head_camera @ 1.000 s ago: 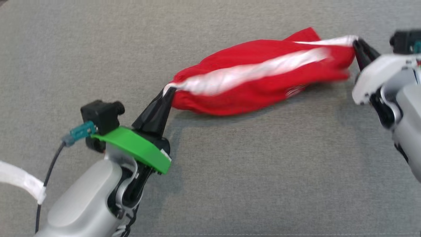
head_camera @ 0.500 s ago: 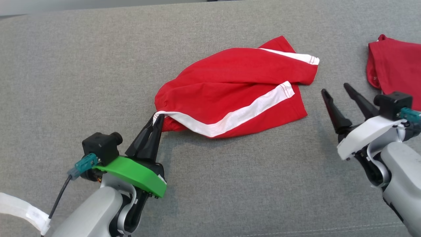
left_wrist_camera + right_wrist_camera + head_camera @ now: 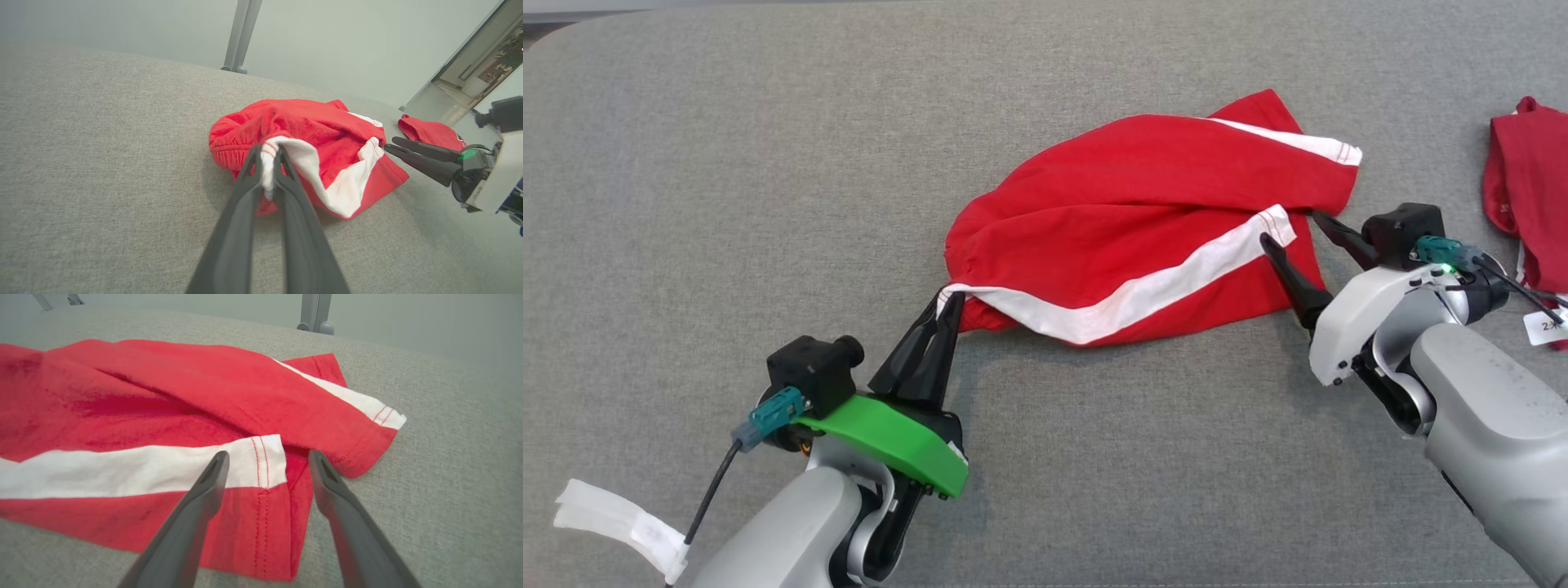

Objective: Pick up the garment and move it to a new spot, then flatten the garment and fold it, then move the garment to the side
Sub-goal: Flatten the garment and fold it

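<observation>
The garment (image 3: 1143, 212) is a pair of red shorts with white side stripes, lying loosely spread on the grey fabric surface (image 3: 768, 163). My left gripper (image 3: 949, 300) is shut on its near-left white-striped corner, and the left wrist view shows the cloth (image 3: 318, 126) pinched between the fingertips (image 3: 267, 151). My right gripper (image 3: 1290, 227) stands open at the garment's right hem. In the right wrist view its two fingers (image 3: 269, 454) straddle the end of the white stripe, just above the cloth (image 3: 163, 412), holding nothing.
A second red cloth (image 3: 1523, 180) with a white tag (image 3: 1547, 327) lies at the far right, close behind my right wrist. The surface's far edge (image 3: 768, 10) runs along the top. A grey post (image 3: 241, 36) stands beyond it.
My right gripper let go of the garment's right end and opened. The garment dropped and spread on the surface. The open right gripper then came back over the right hem. The head camera shifted.
</observation>
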